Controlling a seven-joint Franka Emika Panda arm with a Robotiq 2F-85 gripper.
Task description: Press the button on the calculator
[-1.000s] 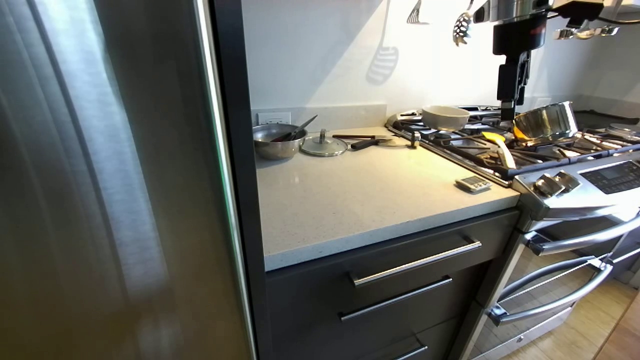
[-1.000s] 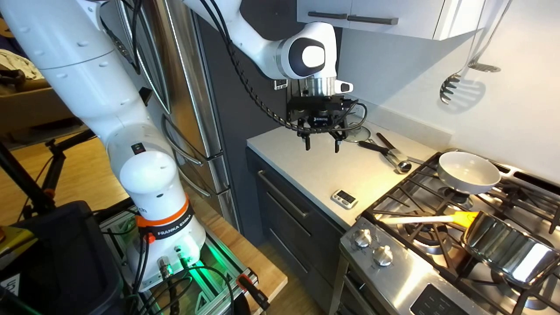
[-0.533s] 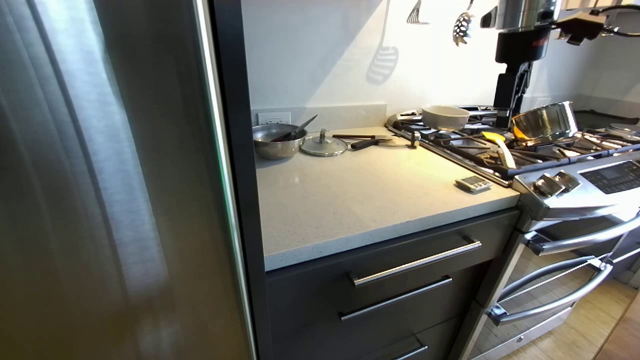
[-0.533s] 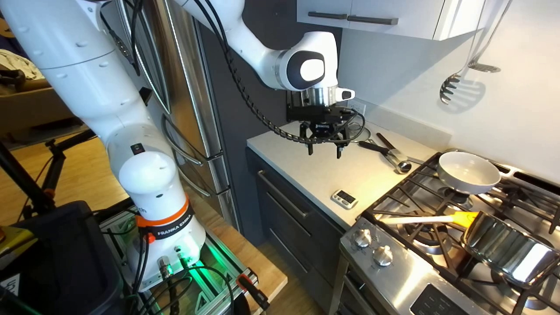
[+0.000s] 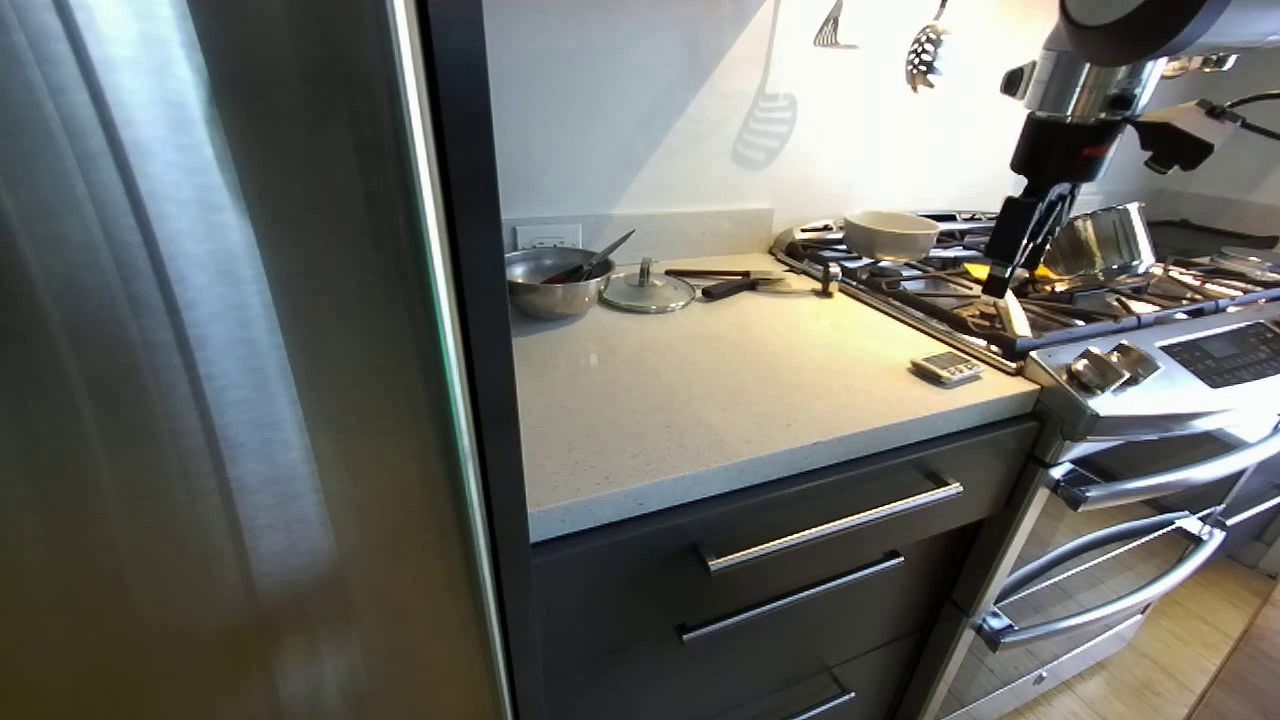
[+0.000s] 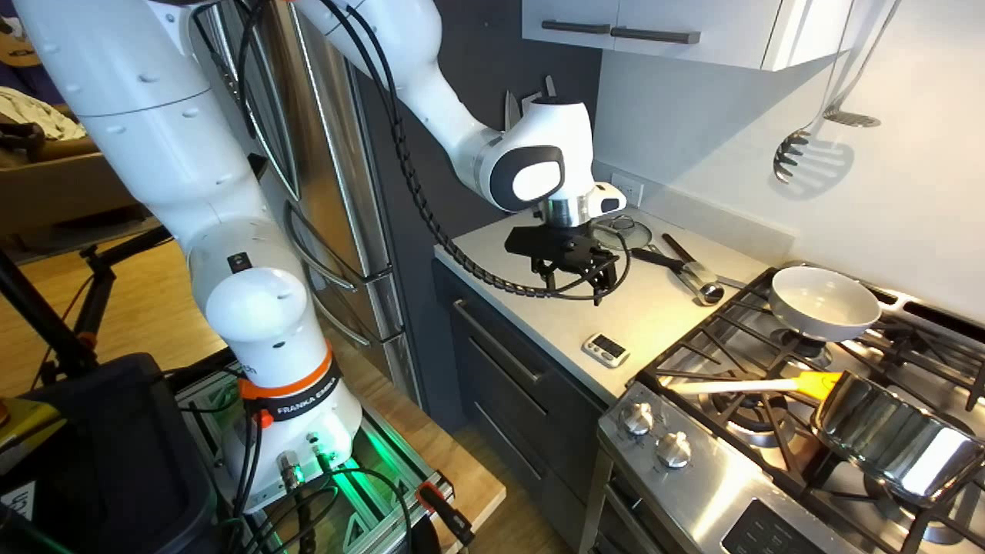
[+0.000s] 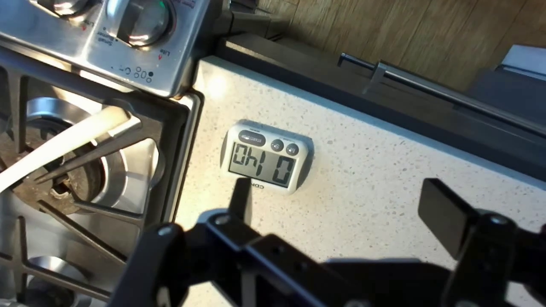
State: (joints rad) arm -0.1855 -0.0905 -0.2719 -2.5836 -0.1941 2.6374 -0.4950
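Observation:
The calculator [image 7: 261, 164] is a small pale slab with a grey display showing digits and several dark round or oval buttons, upside down in the wrist view. It lies flat on the counter near the stove and the front edge, and shows in both exterior views [image 5: 947, 368] [image 6: 606, 350]. My gripper [image 7: 337, 187] is open and empty, pointing down and tilted, above the counter. In the wrist view one fingertip overlaps the calculator's lower edge, with the buttons on the far side. In the exterior views the gripper [image 5: 997, 285] [image 6: 573, 291] is above and apart from the calculator.
The stove [image 6: 723, 508] borders the counter [image 6: 531, 285], with a white bowl [image 6: 823, 304], a tilted metal pot [image 6: 896, 438] and a yellow-ended utensil [image 6: 754, 385] on it. A glass lid [image 5: 648, 290], knives [image 5: 735, 287] and a metal bowl [image 5: 560, 295] lie at the back.
My gripper has moved down toward the counter and has tilted, its fingertips swinging toward the calculator. It stays open. The calculator and the other objects have not moved.

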